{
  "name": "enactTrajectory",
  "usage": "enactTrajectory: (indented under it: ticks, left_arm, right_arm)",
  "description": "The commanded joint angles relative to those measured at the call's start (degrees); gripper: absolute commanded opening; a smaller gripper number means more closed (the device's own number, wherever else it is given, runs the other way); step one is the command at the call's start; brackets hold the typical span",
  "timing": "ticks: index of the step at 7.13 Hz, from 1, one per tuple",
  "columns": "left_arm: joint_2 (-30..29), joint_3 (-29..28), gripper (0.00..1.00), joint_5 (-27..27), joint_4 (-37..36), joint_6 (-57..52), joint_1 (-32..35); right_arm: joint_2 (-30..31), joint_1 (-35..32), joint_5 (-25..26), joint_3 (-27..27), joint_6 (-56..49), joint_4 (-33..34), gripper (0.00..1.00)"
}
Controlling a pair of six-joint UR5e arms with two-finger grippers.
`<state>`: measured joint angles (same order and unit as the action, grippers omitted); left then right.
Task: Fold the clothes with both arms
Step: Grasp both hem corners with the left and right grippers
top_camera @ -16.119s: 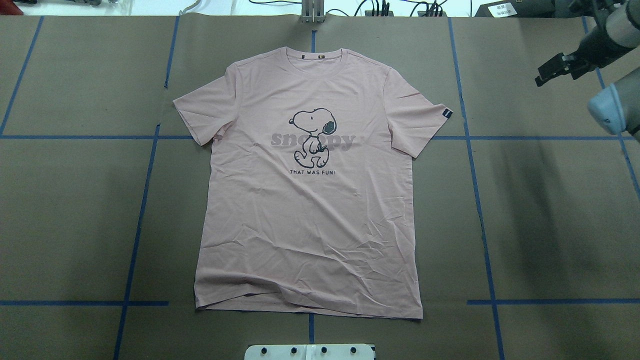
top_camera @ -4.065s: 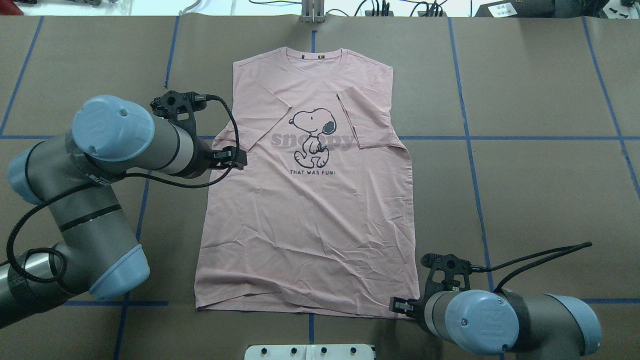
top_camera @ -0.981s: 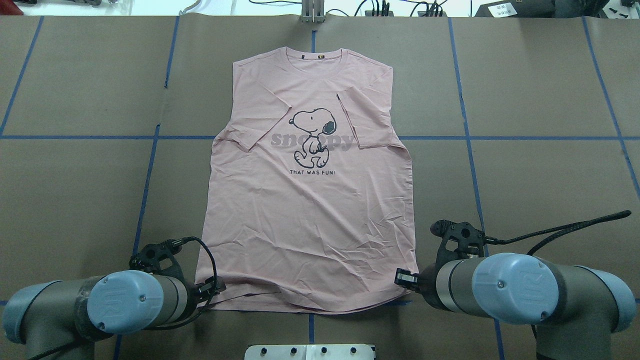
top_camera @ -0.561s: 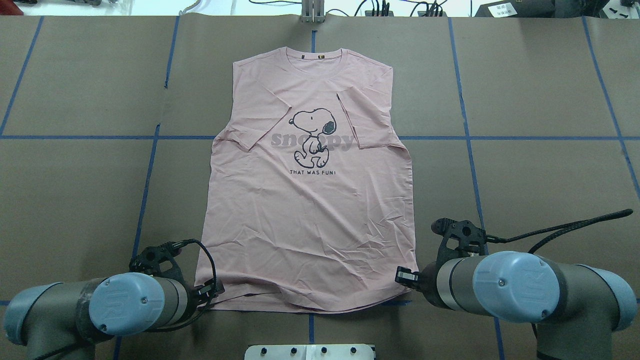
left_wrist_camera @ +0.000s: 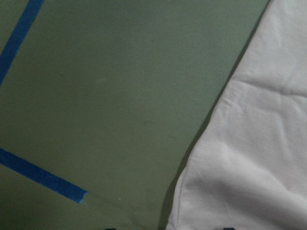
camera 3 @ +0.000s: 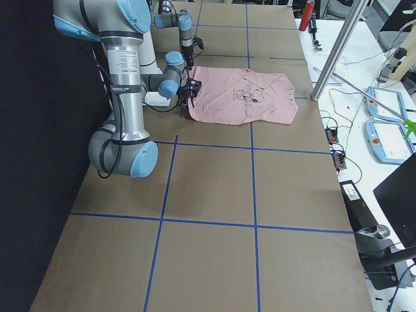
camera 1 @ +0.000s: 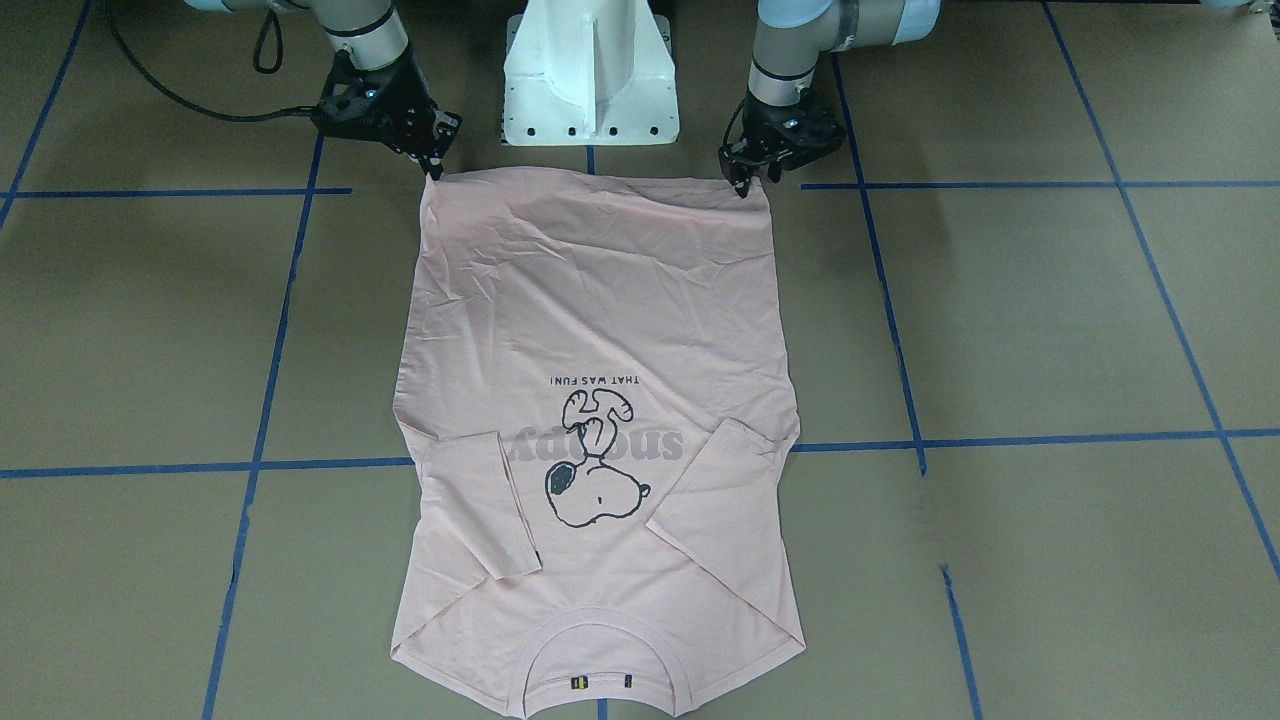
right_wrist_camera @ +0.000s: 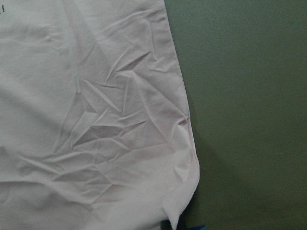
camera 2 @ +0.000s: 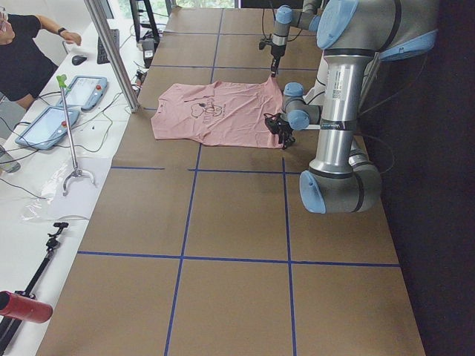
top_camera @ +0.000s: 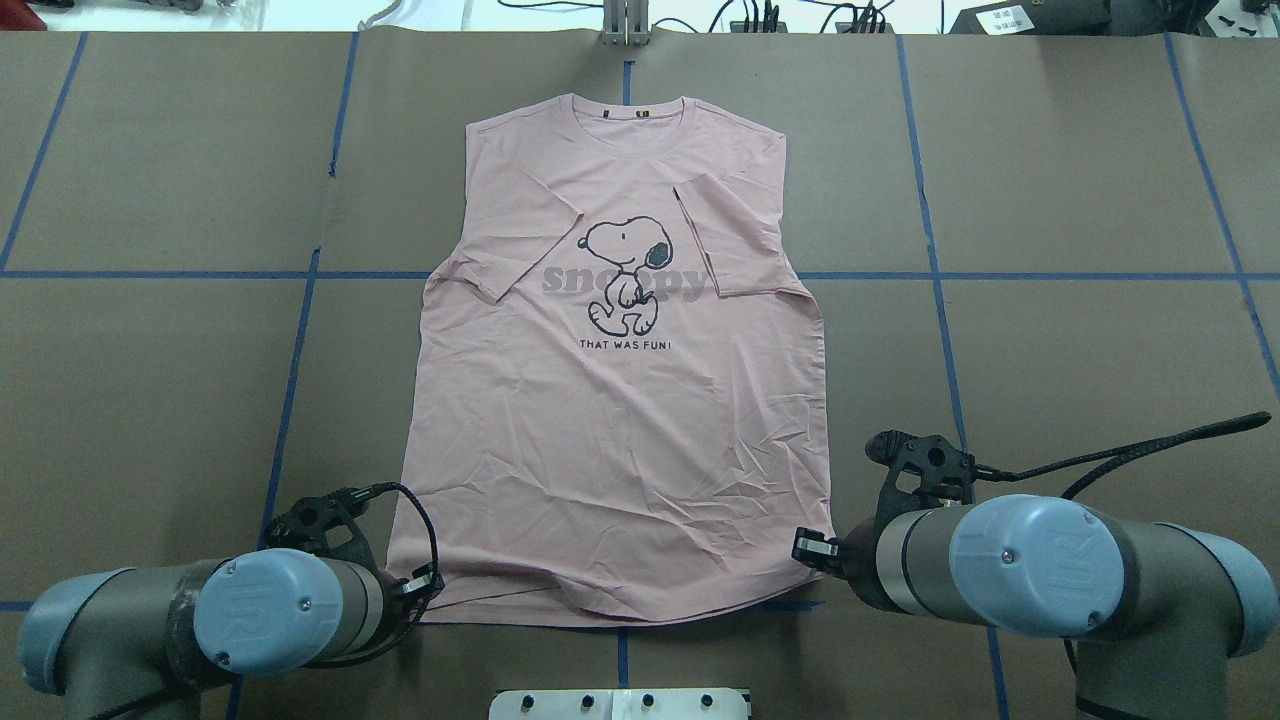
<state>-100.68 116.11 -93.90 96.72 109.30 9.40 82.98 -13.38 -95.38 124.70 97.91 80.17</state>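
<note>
Pink T-shirt (camera 1: 600, 300) lies print-up and flat on your brown paper-covered table (camera 1: 1000, 320), collar away from the robot, both sleeves folded in over the chest. You can see the left gripper (camera 1: 741, 186) closing on one corner of the hem nearest the robot and the right gripper (camera 1: 433, 170) pinched closed on the other, that corner puckered where it is held.

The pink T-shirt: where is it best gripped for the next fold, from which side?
Grip the hem at its left corner and right corner, each from outside. The T-shirt lies flat, sleeves folded in, so the hem can be carried toward the collar.
</note>
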Motion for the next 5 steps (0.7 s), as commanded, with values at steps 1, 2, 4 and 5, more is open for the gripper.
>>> enactTrajectory:
  ticks: [1,2,4,5]
  left_arm:
    - [-0.1,0.1,0.03,-0.1,0.0,0.0,-0.3]
    - [-0.1,0.3,0.0,-0.1,-0.1,0.0,-0.3]
    - [0.0,1.2,0.0,-0.1,-0.1,-0.1,-0.2]
    - [0.3,3.4,0.0,-0.1,-1.1,-0.9,0.0]
  right_arm:
    - [0.1,-0.1,-0.1,-0.1,0.0,0.2,0.0]
    - [0.1,-0.2,-0.1,-0.1,0.0,0.2,0.0]
    - [0.2,-0.3,-0.4,0.0,0.0,0.2,0.0]
    - [0.7,-1.3,-1.9,0.3,0.0,0.1,0.0]
